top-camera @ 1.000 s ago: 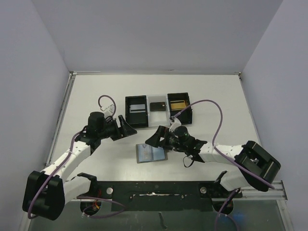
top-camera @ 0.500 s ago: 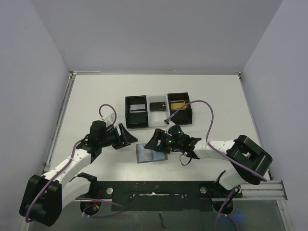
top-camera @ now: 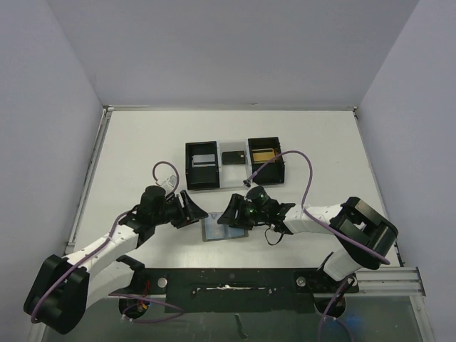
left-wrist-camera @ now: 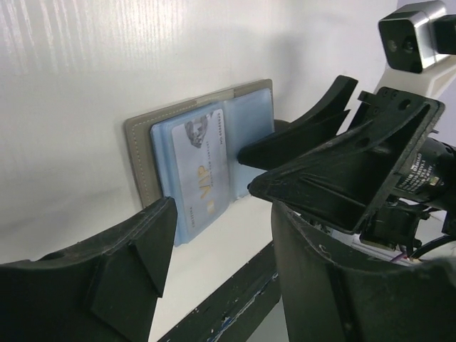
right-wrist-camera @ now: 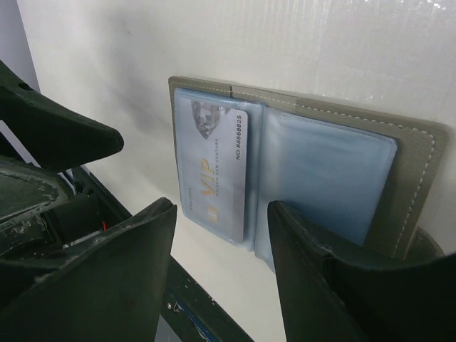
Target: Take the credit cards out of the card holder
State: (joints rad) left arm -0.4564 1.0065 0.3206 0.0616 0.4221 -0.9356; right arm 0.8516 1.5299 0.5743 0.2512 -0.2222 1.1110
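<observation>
On the table [top-camera: 142, 142], between both arms: card holder [top-camera: 217, 232] lying open, one credit card [right-wrist-camera: 212, 167] still pocketed, removal pending; left gripper [top-camera: 193, 212] and right gripper [top-camera: 228, 212] spread, empty.

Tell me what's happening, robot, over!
Left gripper, right gripper: jaws open, empty. Card holder open flat on table, credit card in its left pocket. Nothing blocking it.

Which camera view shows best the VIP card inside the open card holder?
The right wrist view: the credit card is close, its print readable, in a pocket of the card holder. The left wrist view shows it slanted. The top view shows only a pale patch.
</observation>
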